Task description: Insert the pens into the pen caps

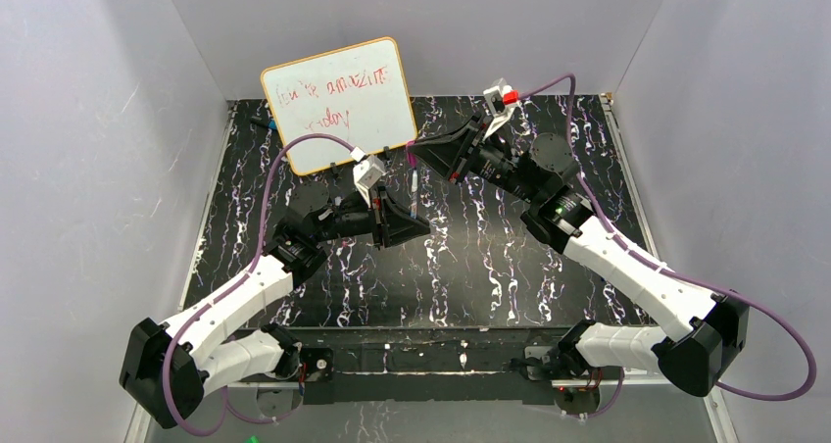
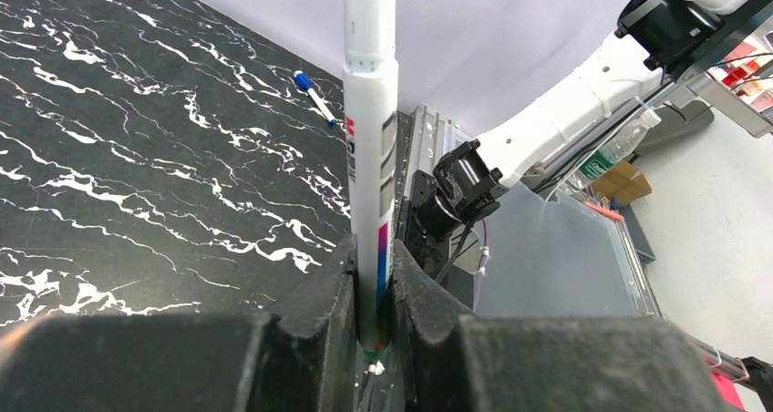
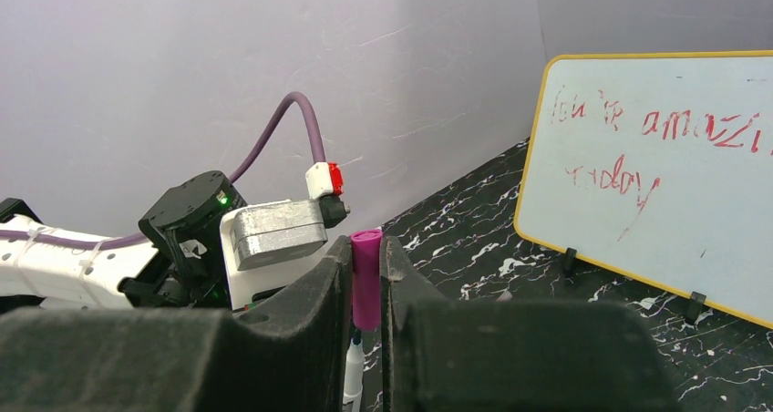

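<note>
- The left gripper [image 2: 372, 289] is clamped on the barrel of the white pen [image 2: 370, 148], which is held above the middle of the tabletop [image 1: 470, 267].
- In the top view, the pen's long axis is pointed toward 12 o'clock, at the cap.
- The pen cap [image 3: 366, 284] is pinched in the right gripper [image 3: 366, 252]; both axes should be kept in line and the push made straight.

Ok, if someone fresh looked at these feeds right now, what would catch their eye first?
Over the middle of the table, the left gripper clamps a white pen and the right gripper pinches a magenta cap, the two nearly tip to tip. At the back left stands a yellow-framed whiteboard with red scribble.
</note>
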You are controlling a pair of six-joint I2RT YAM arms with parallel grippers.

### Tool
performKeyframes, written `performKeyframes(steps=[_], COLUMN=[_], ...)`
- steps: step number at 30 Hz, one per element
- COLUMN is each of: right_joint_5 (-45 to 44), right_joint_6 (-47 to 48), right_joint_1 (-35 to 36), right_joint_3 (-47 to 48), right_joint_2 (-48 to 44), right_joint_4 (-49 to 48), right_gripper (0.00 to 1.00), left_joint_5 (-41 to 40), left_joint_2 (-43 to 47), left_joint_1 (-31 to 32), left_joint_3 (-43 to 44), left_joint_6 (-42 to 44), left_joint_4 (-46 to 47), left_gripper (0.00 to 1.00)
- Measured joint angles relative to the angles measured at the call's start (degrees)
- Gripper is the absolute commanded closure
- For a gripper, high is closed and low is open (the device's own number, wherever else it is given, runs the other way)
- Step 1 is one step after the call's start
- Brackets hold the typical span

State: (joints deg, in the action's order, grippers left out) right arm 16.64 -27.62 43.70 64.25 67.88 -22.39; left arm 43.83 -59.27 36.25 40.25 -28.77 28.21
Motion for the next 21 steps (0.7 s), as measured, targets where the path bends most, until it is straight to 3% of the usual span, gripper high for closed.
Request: performKeyframes(steps=[21], right_joint_5=[-0.17], right_joint_6=[0.42], right_joint_1=[0.00], right_joint_3=[0.00], right_joint_2=[-0.17], right_joint_4=[0.11], right_gripper=[0.86], left_joint_5=[-2.23], left_joint_2=[0.24], left_joint_1=[0.20], left_joint_3=[0.00], left_joint_6=[-2.16], left_joint_4=[1.99], left_gripper=[1.00])
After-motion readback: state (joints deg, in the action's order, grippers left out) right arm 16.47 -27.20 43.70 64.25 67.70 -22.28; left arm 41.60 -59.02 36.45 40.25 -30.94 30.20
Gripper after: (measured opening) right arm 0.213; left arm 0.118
